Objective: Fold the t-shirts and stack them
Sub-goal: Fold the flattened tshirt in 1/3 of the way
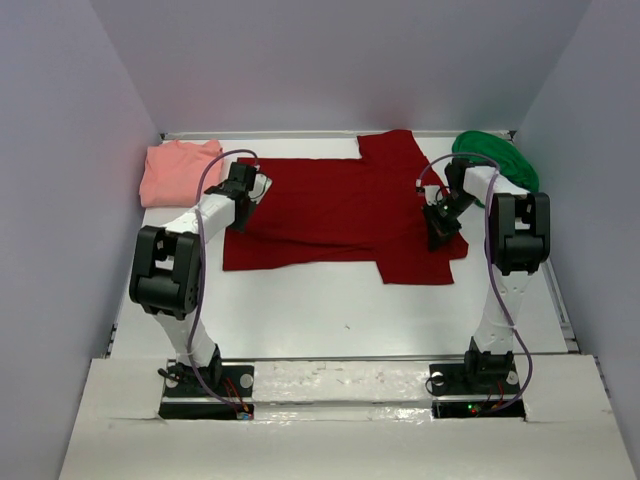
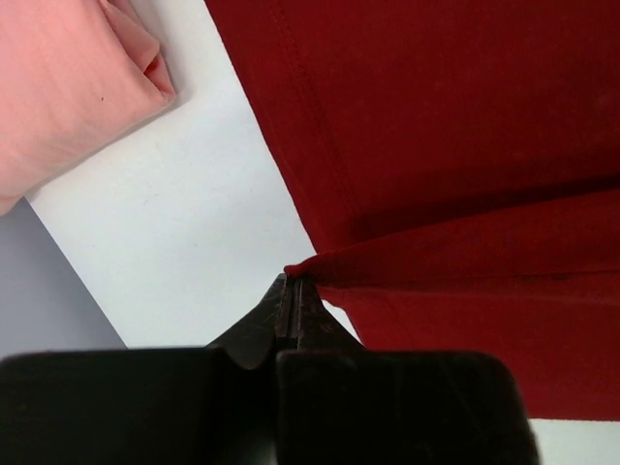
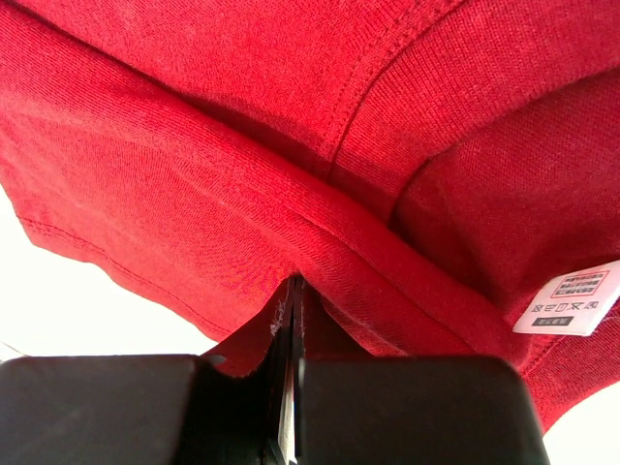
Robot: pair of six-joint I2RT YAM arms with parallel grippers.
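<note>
Where pinched, dark red t-shirt (image 1: 340, 215) puckers — otherwise flat.

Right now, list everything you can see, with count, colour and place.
dark red t-shirt: one, dark red, spread flat mid-table.
salmon-pink t-shirt: one, pink, folded, far left corner.
green t-shirt: one, bright green, bunched, far right corner.
label: one, white, on the dark red t-shirt.
table: one, white.
left arm: one, black and white, near left; jaws shut on the dark red t-shirt's left edge.
right arm: one, black and white, near right; jaws shut on its right end.
</note>
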